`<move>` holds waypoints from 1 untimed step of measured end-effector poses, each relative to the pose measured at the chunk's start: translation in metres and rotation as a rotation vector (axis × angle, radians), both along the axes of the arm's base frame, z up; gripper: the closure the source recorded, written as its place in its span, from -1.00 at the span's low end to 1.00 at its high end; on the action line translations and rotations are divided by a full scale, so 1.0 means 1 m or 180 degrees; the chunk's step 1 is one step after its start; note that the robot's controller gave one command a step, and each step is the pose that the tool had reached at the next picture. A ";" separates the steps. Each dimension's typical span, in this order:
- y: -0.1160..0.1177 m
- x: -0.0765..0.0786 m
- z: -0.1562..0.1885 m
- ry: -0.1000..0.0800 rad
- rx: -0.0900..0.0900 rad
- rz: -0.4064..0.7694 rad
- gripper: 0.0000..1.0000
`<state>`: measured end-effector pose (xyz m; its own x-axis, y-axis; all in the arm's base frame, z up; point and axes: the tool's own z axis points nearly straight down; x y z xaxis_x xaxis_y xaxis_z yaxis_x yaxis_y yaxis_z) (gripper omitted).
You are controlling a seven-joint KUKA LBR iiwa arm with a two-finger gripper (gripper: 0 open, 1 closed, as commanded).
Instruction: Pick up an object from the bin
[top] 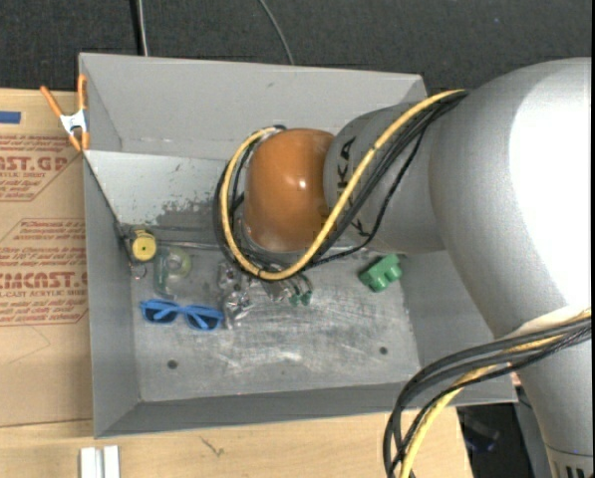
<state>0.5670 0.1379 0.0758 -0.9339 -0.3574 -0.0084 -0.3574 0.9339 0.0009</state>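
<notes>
My gripper (237,297) is low over the bin floor, left of the middle, mostly hidden under the arm's orange cover. Blue sunglasses (182,315) lie flat just to its left, their right end close to the gripper's tip. A pale, see-through greenish thing (172,265) lies a little further up and to the left. Beside it, near the left wall, rests a small yellow round thing (143,246). I cannot see anything held in the gripper.
A green block (380,272) lies at the right of the bin floor, close under the arm. A tiny green bit (300,298) shows just right of the gripper. The arm covers the bin's back right part.
</notes>
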 end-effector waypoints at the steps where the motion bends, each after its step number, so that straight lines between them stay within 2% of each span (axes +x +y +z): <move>1: -0.020 0.003 0.174 -0.0015 -0.0008 0.0305 1.00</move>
